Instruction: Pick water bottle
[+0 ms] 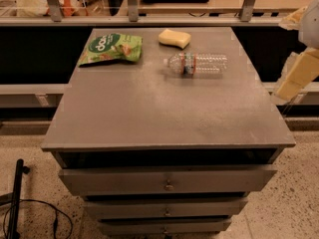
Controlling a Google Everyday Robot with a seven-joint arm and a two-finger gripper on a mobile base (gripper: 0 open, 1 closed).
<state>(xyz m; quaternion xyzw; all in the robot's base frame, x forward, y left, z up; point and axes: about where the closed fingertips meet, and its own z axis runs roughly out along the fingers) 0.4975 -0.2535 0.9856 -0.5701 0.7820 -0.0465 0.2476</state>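
The water bottle lies on its side on the far right part of the grey cabinet top. It is clear and ribbed, with its white cap pointing left and a red-and-blue label band near the cap. My gripper hangs at the right edge of the view, beyond the cabinet's right edge. It is to the right of the bottle, well apart from it, and holds nothing that I can see.
A green snack bag lies at the far left of the top. A yellow sponge lies behind the bottle. The cabinet has drawers in front. A black pole and cable are on the floor at left. A counter rail runs behind.
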